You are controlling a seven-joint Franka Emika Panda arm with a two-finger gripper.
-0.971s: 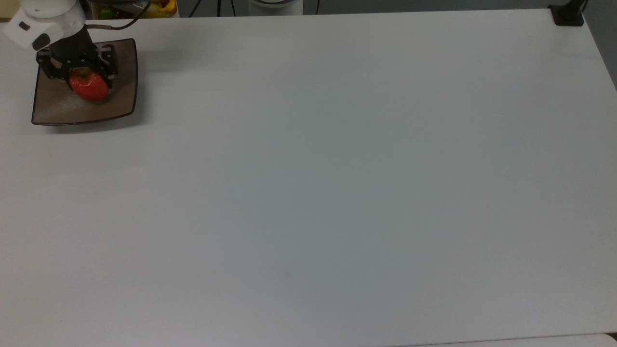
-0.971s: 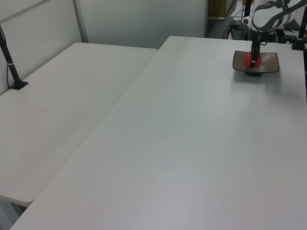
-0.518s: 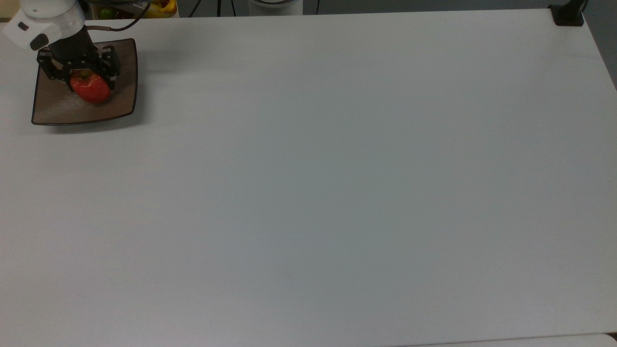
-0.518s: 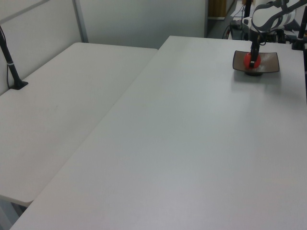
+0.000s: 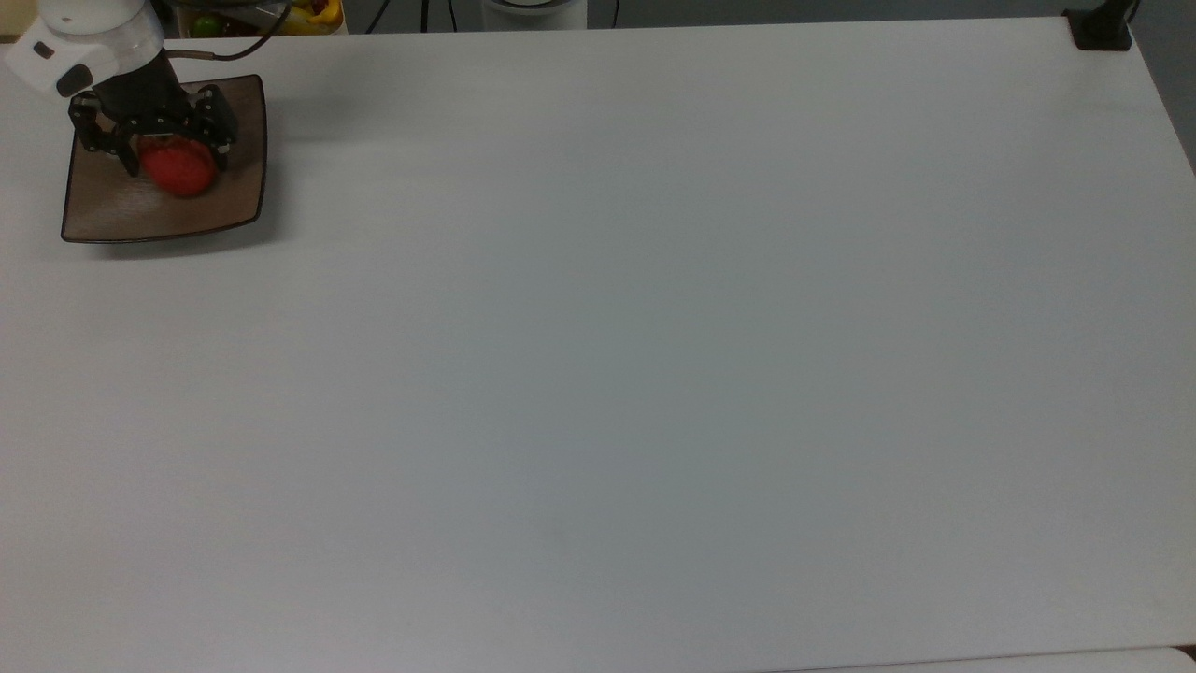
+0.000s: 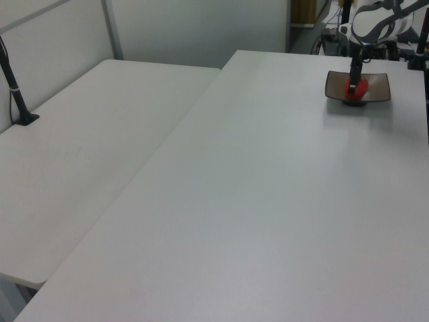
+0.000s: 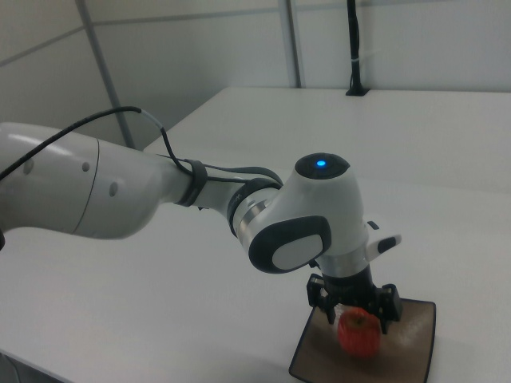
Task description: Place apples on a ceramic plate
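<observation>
Lower than a second ago, the apple point(image 5: 176, 170) has gone from hanging above the ceramic plate point(image 5: 112, 217) to sitting in its dished centre, while the gripper point(image 5: 154, 150) has stayed at the same height; the plate itself has not shifted on the desk point(image 5: 654, 355). By the look of it the placing step is at its end, with the fruit resting on the plate. In the top view the jaws stand spread a little wider than the apple, one on each side, so I judge the grip already let go, though whether a pad still touches the skin I cannot tell

What the next move calls for, I think, is a straight lift clear of the apple, without nudging it sideways, since a round fruit in a shallow dish could roll toward the rim

Looking down, the top view gives the apple's spot well: toward the plate's upper middle, near the desk's far-left corner. From the right view comes what the top view hides, namely the white arm point(image 7: 120, 187) reaching over and the yellow-green stem hollow facing up. Seen in the left view, the plate lies far off near the desk's far edge
</observation>
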